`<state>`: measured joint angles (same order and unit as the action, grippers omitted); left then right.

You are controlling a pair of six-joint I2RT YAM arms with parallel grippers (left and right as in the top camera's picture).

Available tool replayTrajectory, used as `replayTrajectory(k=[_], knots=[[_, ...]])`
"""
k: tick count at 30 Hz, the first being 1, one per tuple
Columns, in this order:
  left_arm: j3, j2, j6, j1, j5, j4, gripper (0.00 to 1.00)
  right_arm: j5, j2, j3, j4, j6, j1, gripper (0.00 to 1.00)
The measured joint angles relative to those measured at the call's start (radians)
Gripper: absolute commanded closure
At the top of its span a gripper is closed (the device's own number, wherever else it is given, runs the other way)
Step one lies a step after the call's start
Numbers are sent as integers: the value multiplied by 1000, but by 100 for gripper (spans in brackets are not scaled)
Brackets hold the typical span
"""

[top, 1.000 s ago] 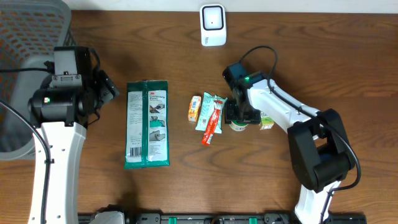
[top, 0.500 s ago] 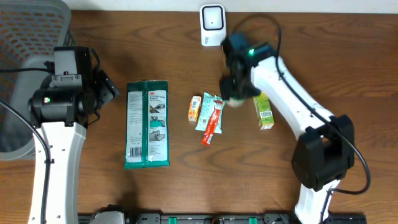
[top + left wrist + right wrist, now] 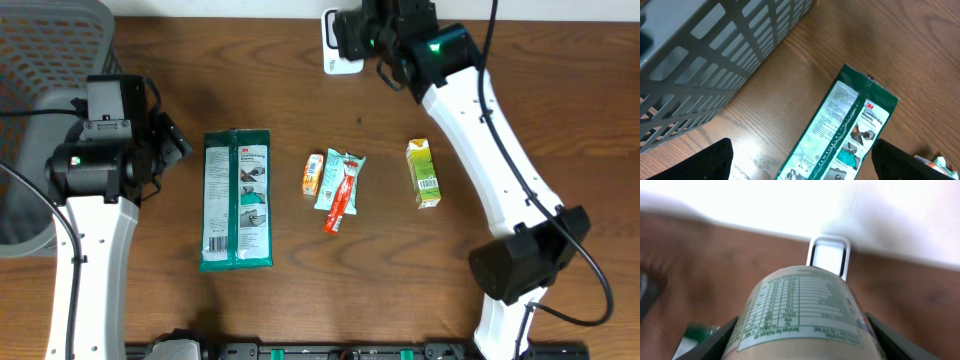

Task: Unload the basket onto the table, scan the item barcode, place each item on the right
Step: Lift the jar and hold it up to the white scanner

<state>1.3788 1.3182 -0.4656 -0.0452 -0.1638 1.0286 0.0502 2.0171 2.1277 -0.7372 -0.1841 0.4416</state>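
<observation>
Labelled container, a round tub with a printed nutrition panel wrapped round its side, sits clamped between the dark fingers of the right end effector. It is held up off the bench, directly in front of the barcode scanner. In the right wrist view the scanner's white frame and bright window show just above the container's top edge. Whether the two touch cannot be told. No barcode can be made out on the label from here; the background of that view is blurred.

In the overhead view the right end effector hangs over the scanner at the far edge of the bench and covers its upper right part. The container itself cannot be picked out in that view.

Toward the robot from the scanner and to its right lies a green juice carton on its side. Straight toward the robot from the scanner lie a teal sachet with a red tube, and touching it on the left a small orange packet. Further left of those, well apart from the scanner, a green 3M Comfort Grip gloves packet lies flat.

The left end effector has its fingers wide apart with nothing between them. It hangs above the bench far to the left of the scanner, with the gloves packet and the grey slatted basket below it.
</observation>
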Motion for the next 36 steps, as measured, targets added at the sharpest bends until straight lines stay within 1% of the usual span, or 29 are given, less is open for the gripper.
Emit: replayTrajectory(k=[5, 12, 16, 22, 26, 36], knots=[[0, 0, 0, 0, 0, 1, 11, 87, 109, -21, 248, 18, 0, 99], [0, 0, 0, 0, 0, 1, 11, 150, 304, -37, 505, 50, 0, 99], [0, 0, 0, 0, 0, 0, 11, 206, 394, -42, 689, 133, 0, 99], [0, 0, 0, 0, 0, 1, 11, 246, 474, -43, 938, 266, -3, 99], [0, 0, 0, 0, 0, 0, 11, 254, 499, -43, 997, 294, -6, 99], [0, 0, 0, 0, 0, 0, 11, 253, 509, -43, 1024, 306, -25, 99]])
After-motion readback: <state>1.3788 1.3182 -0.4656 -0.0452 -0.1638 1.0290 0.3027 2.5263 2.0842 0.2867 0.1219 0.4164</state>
